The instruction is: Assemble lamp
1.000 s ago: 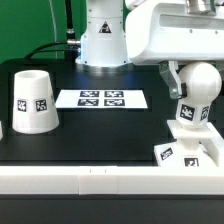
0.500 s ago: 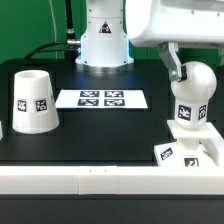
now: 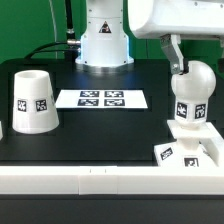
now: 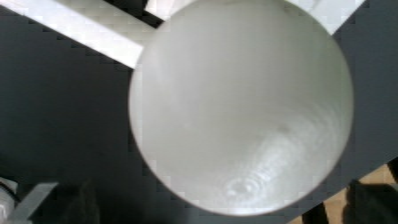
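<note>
The white round-headed bulb [image 3: 193,92] stands upright on the small square base [image 3: 190,152] at the exterior view's right, near the table's front edge. My gripper [image 3: 192,58] is just above the bulb's head, jaws open and not touching it; one dark finger [image 3: 177,58] shows beside the head. In the wrist view the bulb's round head [image 4: 240,100] fills most of the picture between the spread jaws of my gripper [image 4: 199,208]. The tapered white shade [image 3: 33,100] stands alone at the exterior view's left.
The marker board [image 3: 101,99] lies flat at the middle back of the black table. The arm's white pedestal [image 3: 103,35] stands behind it. A white rail [image 3: 100,180] runs along the table's front edge.
My gripper has risen from around the bulb's head to just above it. The bulb stays standing on the base. The shade has not moved.
</note>
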Robot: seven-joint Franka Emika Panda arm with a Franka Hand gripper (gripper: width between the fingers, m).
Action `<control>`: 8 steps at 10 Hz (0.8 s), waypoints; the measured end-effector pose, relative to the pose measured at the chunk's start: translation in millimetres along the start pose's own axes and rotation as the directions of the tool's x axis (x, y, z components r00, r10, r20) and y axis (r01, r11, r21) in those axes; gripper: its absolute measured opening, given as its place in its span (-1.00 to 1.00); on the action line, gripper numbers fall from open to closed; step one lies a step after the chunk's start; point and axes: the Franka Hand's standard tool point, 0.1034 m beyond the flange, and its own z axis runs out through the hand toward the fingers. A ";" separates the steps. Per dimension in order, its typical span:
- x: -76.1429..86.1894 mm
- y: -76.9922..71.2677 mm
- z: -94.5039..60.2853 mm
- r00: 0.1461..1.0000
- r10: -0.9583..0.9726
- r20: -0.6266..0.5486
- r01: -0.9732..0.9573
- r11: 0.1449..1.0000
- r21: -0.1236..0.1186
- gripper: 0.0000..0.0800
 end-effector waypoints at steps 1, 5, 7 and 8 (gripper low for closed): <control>-8.3 -2.9 5.3 0.998 -0.002 0.061 0.001 1.000 0.021 0.75; -21.5 -11.5 7.3 0.957 -0.007 0.291 -0.021 0.996 0.092 0.75; -18.6 -13.6 10.7 0.938 -0.023 0.346 -0.017 0.994 0.111 0.75; -18.4 -11.6 12.6 0.943 -0.020 0.332 -0.016 0.994 0.107 0.75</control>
